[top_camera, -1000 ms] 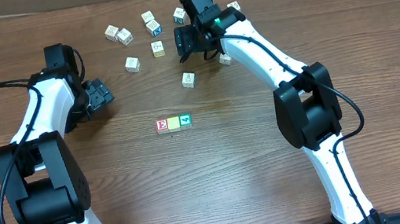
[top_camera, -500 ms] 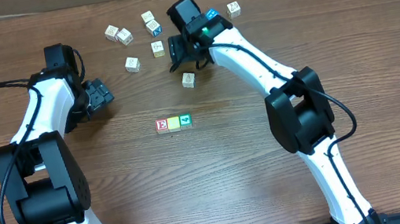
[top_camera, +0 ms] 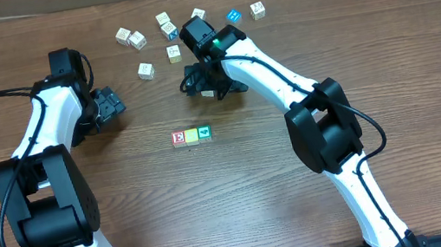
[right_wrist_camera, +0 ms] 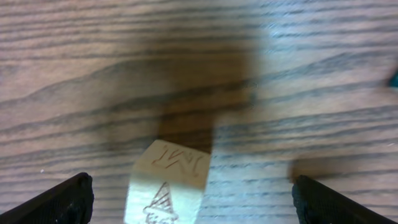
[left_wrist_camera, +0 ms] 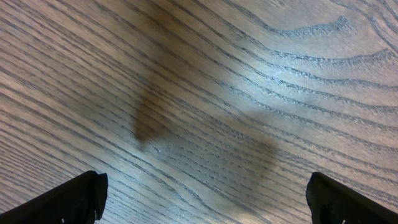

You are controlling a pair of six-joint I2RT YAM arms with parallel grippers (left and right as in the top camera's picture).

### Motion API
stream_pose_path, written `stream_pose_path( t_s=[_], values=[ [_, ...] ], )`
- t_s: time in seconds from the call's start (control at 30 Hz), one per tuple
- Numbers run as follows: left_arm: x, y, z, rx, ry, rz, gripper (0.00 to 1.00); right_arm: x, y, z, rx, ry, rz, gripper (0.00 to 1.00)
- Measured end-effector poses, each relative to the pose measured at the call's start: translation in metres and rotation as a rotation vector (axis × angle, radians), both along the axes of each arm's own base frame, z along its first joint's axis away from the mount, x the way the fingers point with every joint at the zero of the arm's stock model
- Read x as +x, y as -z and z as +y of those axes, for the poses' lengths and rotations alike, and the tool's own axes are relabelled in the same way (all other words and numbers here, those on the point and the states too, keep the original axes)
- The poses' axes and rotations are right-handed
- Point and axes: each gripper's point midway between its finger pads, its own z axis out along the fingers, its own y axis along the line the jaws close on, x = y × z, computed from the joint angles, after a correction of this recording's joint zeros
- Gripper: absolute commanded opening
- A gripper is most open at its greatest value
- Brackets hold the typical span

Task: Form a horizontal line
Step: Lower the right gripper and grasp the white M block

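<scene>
Overhead view: toward the middle of the table (top_camera: 422, 67), the row (top_camera: 192, 136) stands at three touching cubes, red, yellow and teal, unmoved over the last second. Nearer the table's left edge, the left pincer (top_camera: 109, 105) hangs wide open over bare wood. Just beyond the row, the right pincer (top_camera: 213, 87) has swung back from the far cluster and now sits over the lone white cube (right_wrist_camera: 166, 182), jaws spread wide on either side, not gripping it. I'd say that cube is meant for the teal end. Along the far edge the loose cubes (top_camera: 131, 38) and a blue cube (top_camera: 233, 16) lie scattered.
</scene>
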Motion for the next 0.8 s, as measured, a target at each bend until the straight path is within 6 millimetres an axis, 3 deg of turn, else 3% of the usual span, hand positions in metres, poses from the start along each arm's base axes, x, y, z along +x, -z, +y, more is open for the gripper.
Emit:
stream_pose_path(
  t_s=[0.2, 0.23, 0.43, 0.63, 0.8],
  values=[
    [0.0, 0.0, 0.0, 0.0, 0.0, 0.0, 1.0, -0.006, 0.0, 0.005, 0.024, -0.001, 0.024, 0.58],
    [0.0, 0.0, 0.0, 0.0, 0.0, 0.0, 1.0, -0.006, 0.001, 0.005, 0.025, 0.001, 0.027, 0.56],
    [0.0, 0.0, 0.0, 0.0, 0.0, 0.0, 1.0, -0.007, 0.001, 0.006, 0.027, -0.003, 0.032, 0.53],
    [0.0, 0.0, 0.0, 0.0, 0.0, 0.0, 1.0, -0.003, 0.001, 0.004, 0.015, 0.002, 0.01, 0.61],
    [0.0, 0.0, 0.0, 0.0, 0.0, 0.0, 1.0, 0.006, -0.002, 0.008, 0.038, 0.031, -0.024, 0.49]
  ],
)
